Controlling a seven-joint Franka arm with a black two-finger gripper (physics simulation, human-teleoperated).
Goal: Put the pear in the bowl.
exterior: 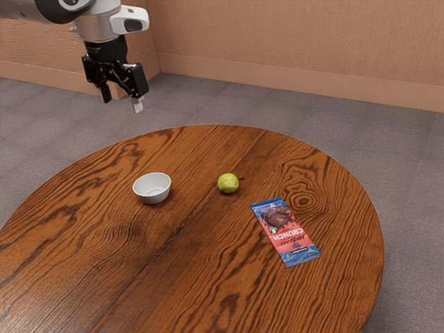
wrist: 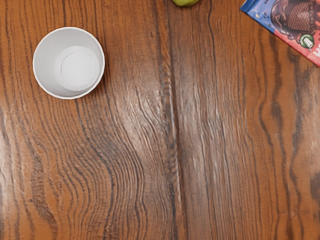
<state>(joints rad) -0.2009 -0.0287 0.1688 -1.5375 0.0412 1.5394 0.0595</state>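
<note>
The round table [exterior: 201,263] carries all the loose things, and the arm [exterior: 97,26] reaches in from the exterior view's upper left. Its gripper [exterior: 122,101] hangs high, with the two fingers standing apart and nothing between them, so it is ready for a grasp. The bar wrapper [exterior: 286,232] lies flat, the nearest of the things to the table's edge at the exterior view's right. The bowl [exterior: 154,198] stands upright, more toward the edge at the exterior view's left. The pear [exterior: 227,183] rests on the wood between these two, apart from both, and nearer to the table's far edge than to its near one. I judge that the step in hand is the approach to this fruit. The hand should first travel at height, well over the bowl's rim, and descend only when it is centred above the pear. The fingers should go down on both sides of the round body, low but without pressing the table, and close gently, because such a shape can roll away. The thin stem [exterior: 241,179] points away from the bowl and is better left outside the grip.
</note>
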